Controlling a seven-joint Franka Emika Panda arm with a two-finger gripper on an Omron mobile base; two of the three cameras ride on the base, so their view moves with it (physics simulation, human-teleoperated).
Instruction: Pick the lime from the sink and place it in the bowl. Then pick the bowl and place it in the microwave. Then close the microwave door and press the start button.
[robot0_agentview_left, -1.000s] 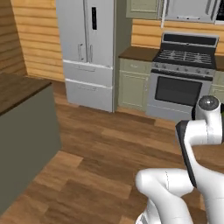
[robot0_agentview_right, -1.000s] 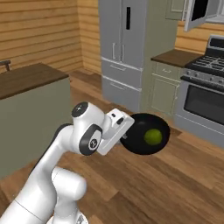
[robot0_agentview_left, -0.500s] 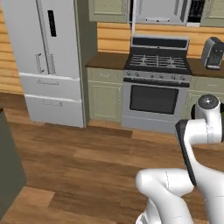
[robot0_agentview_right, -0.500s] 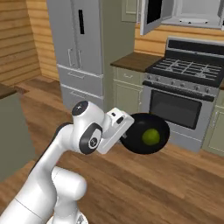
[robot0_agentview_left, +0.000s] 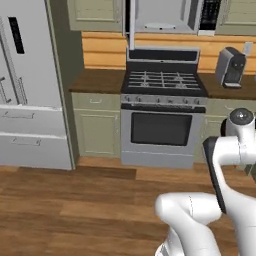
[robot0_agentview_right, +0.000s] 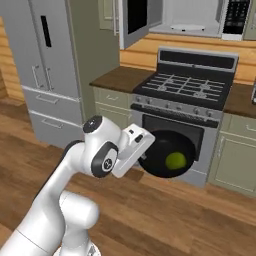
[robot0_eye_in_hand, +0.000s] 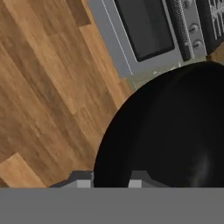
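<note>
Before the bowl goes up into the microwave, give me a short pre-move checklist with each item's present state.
1. Claw shut on the rim of the black bowl: ok, the fingers straddle the rim in the hand view.
2. Lime inside the bowl: ok, it sits low in the bowl.
3. Microwave door open: ok, it is swung out to the left.
4. Microwave cavity free of other items: ok, its floor is in view and nothing stands on it.
5. Bowl carried level: cannot tell, its mouth faces the right base camera, so it looks tilted.
6. Bowl clear of the stove: ok, it hangs in front of the oven door, below the cooktop.
</note>
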